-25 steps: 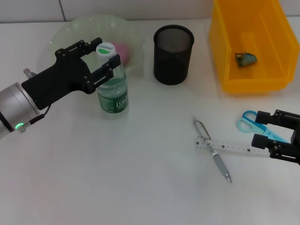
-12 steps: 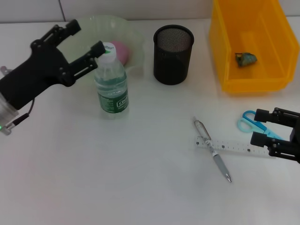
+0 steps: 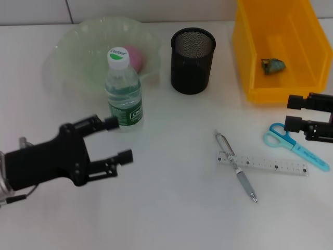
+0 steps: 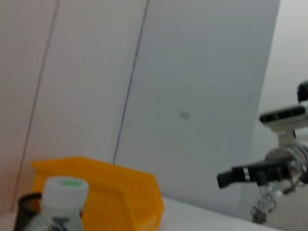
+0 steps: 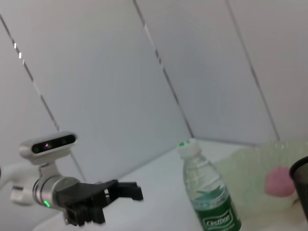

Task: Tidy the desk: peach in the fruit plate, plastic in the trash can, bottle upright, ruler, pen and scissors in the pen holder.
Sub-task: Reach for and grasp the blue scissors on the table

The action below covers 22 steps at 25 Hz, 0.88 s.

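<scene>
A white tabletop seen from above. A water bottle stands upright on it, white cap on top, just in front of a pale green fruit plate. A pink peach lies in the plate, partly hidden behind the bottle's cap.

The left gripper hangs over the tabletop in front of the bottle and a little to its left, near it but not touching. Its jaws are spread apart and hold nothing.

A black mesh pen holder stands to the right of the plate. Further right sits a yellow bin with a small crumpled scrap of plastic lying inside it.

In front of the pen holder, a silver pen lies at a slant across one end of a clear ruler, the two touching. Blue-handled scissors lie just to the right of them, close to the ruler's other end.

The right gripper hovers at the right edge of the view, in front of the yellow bin and directly above the scissors' handles. Its jaws stand apart and empty.
</scene>
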{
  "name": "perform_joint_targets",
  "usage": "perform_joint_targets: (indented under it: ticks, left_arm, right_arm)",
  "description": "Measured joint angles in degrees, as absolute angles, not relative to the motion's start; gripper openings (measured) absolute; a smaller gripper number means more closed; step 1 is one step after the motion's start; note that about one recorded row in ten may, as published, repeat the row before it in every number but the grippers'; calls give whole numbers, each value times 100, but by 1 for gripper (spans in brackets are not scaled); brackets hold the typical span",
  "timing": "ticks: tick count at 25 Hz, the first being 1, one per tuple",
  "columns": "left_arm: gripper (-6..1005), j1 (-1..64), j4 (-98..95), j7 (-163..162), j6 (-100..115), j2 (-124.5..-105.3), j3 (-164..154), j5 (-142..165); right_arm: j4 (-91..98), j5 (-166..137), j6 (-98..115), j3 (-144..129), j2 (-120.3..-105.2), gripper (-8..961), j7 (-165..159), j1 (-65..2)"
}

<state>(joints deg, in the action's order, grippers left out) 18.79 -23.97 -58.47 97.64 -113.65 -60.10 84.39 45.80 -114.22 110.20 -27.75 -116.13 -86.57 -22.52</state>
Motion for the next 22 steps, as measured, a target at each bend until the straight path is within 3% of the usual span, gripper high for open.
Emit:
perform_joint_targets:
  ticks: [7,12,15,22]
  left_arm:
    - [813,2155,-2362,-6049,9327,-11680,-6019,9299]
    - [813,2180,-2357,-6047,9212,-11766,-6023,9370]
    - [813,2188,-2355,-6023,9142,-11790,-6030,9374]
    - [813,2254,-2355,-6021,9009,-11809,-6035,9433]
  right_arm:
    - [7471,-12631,11149,-4384,-11608,644,-11437,-2695]
    - [9021,-14472,11118,-5782,-11819,643,-13049,-3006]
    - [9158,-15178,10974,-6411,-11934,643,-13599,-3142]
    - [8789,-15834,10078,-7511,-11941,641,-14509,-3168]
